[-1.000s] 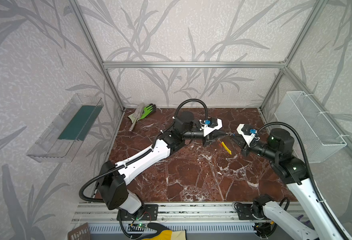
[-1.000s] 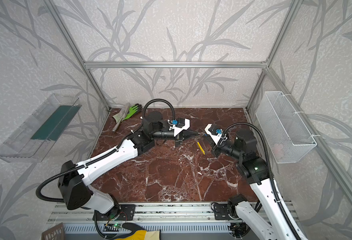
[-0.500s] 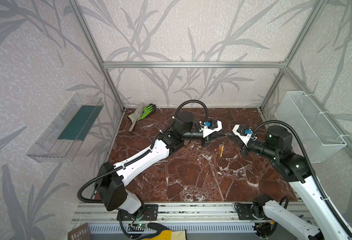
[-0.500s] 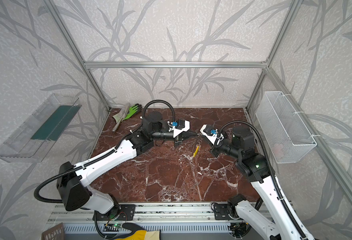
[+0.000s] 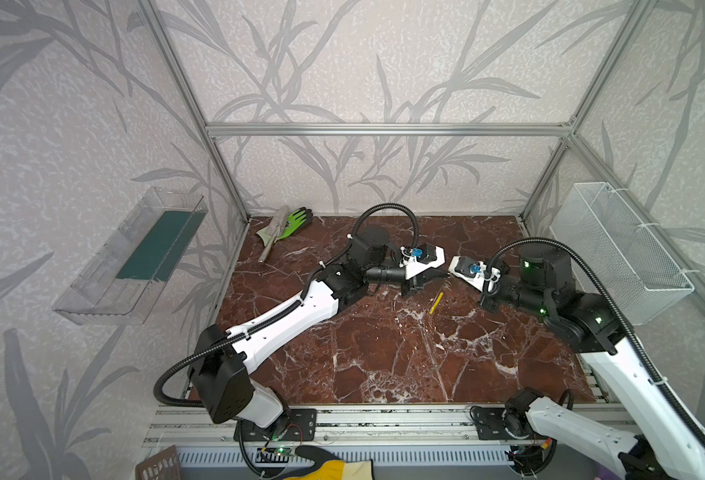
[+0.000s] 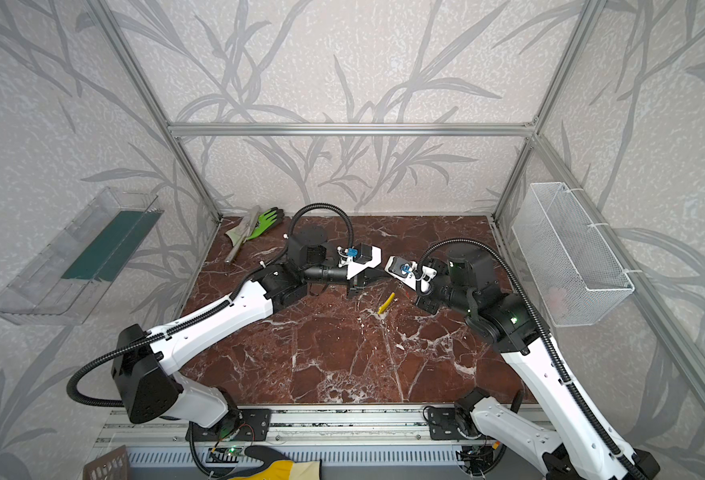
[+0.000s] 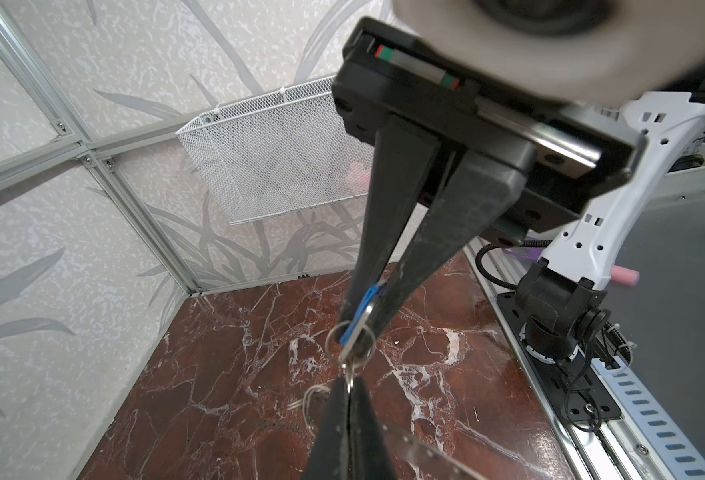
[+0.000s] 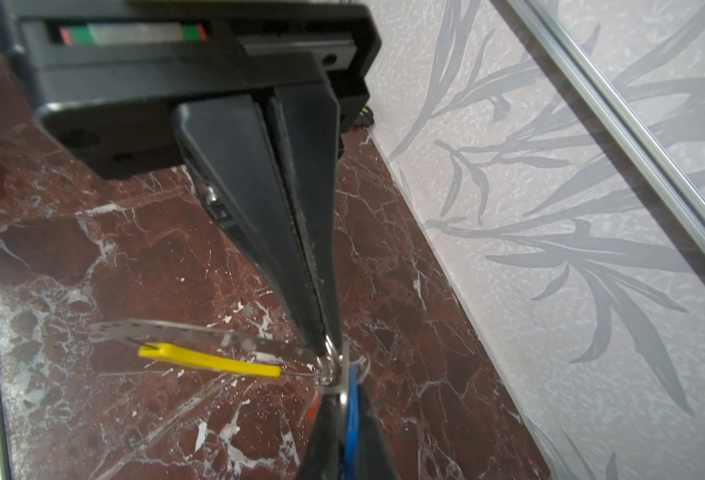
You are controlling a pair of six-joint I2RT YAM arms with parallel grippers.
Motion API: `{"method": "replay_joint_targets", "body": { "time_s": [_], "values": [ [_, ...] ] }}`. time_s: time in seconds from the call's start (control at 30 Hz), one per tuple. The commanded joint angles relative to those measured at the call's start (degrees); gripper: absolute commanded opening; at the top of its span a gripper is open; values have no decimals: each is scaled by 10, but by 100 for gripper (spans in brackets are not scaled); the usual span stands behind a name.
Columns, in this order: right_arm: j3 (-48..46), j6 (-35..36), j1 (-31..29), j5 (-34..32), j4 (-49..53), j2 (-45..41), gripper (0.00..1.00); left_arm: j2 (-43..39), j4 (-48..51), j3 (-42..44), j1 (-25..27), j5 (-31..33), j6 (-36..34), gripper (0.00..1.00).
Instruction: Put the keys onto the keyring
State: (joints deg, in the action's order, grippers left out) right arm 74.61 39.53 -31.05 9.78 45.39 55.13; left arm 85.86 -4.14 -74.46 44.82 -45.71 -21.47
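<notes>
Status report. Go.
Left tool shut on blue key. Right tool shut on keyring. Tools tip to tip. Nothing seen blocking.

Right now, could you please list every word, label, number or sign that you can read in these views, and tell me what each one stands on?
None: no text can be read in any view.
The yellow tag on the keyring looks blank.
The metal strip beside it shows only small dots or holes, too blurred to read as marks.
</notes>
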Motion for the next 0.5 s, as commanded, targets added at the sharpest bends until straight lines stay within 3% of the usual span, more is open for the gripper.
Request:
{"method": "replay_joint_targets", "body": {
  "time_s": [0.0, 0.47],
  "values": [
    [24, 35, -6, -46, 34, 1, 0, -22, 9, 12, -6, -2, -10, 0],
    [38, 51, -13, -64, 61, 20, 0, -23, 16, 41, -23, -13, 2, 0]
  ]
}}
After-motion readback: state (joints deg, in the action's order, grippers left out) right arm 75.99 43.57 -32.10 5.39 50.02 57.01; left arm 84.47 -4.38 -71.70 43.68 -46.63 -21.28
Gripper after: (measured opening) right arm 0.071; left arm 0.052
